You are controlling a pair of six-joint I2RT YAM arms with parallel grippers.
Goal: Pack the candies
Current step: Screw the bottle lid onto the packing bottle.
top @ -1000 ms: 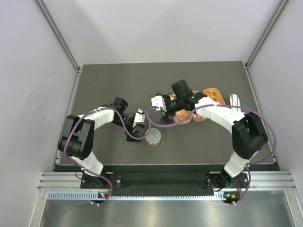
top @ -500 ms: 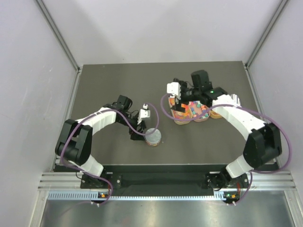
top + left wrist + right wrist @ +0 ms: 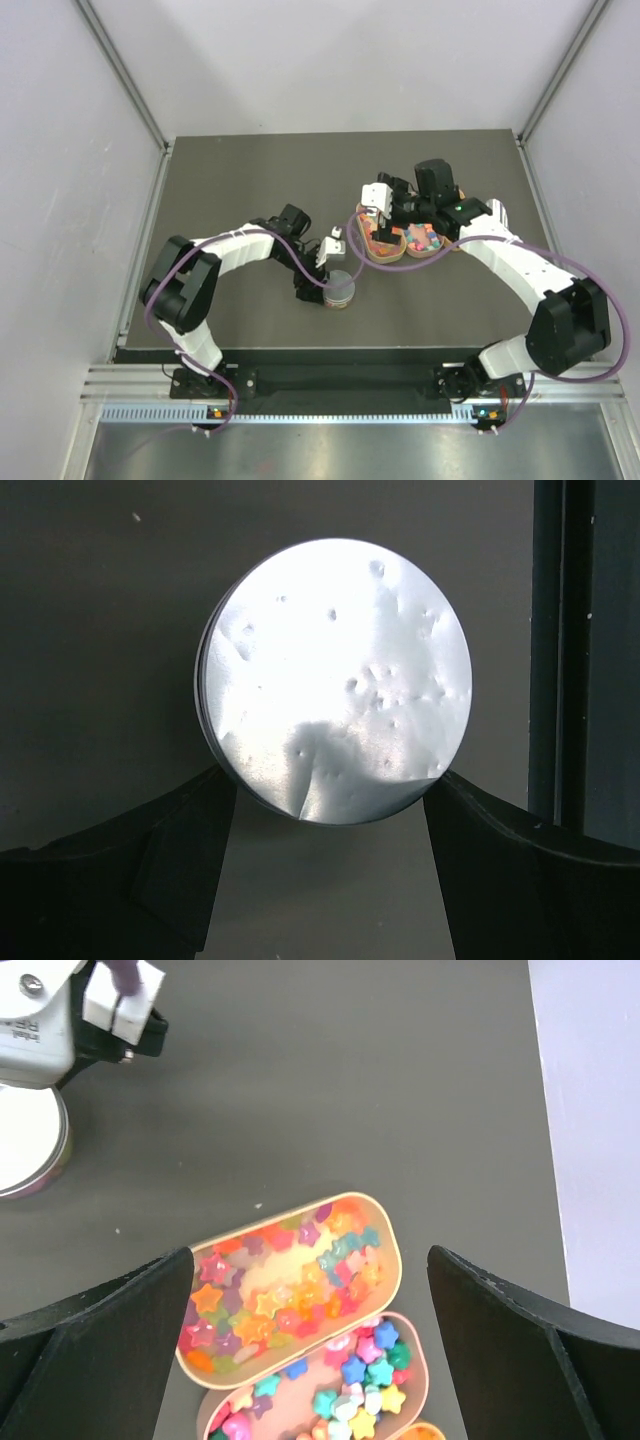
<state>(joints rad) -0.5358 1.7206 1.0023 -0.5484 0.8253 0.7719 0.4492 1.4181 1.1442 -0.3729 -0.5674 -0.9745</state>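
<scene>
The candies point(image 3: 270, 1295) are tiny coloured stars lying in oval trays; they also show in the overhead view as candies point(image 3: 420, 238). My right gripper point(image 3: 310, 1255) hangs open above the tan tray point(image 3: 392, 1250), with nothing between its fingers; overhead, the right gripper point(image 3: 385, 222) is over the trays. My left gripper point(image 3: 330, 790) stands open around the near side of a round tin with a silver lid point(image 3: 335, 680). Its fingertips point(image 3: 200, 820) sit right at the tin's rim on both sides. Seen from above, the left gripper point(image 3: 335, 278) is at the tin point(image 3: 341, 291).
A pink tray point(image 3: 240, 1405) of stars lies beside the tan one. The rim of an orange tray point(image 3: 432, 1430) peeks in below it. A metal scoop point(image 3: 497, 212) lies at the right of the mat. The mat's front edge point(image 3: 560, 680) runs close to the tin.
My left arm has swung right up to the tin and its jaws have narrowed around it. My right arm has risen a little and shifted above the trays.
</scene>
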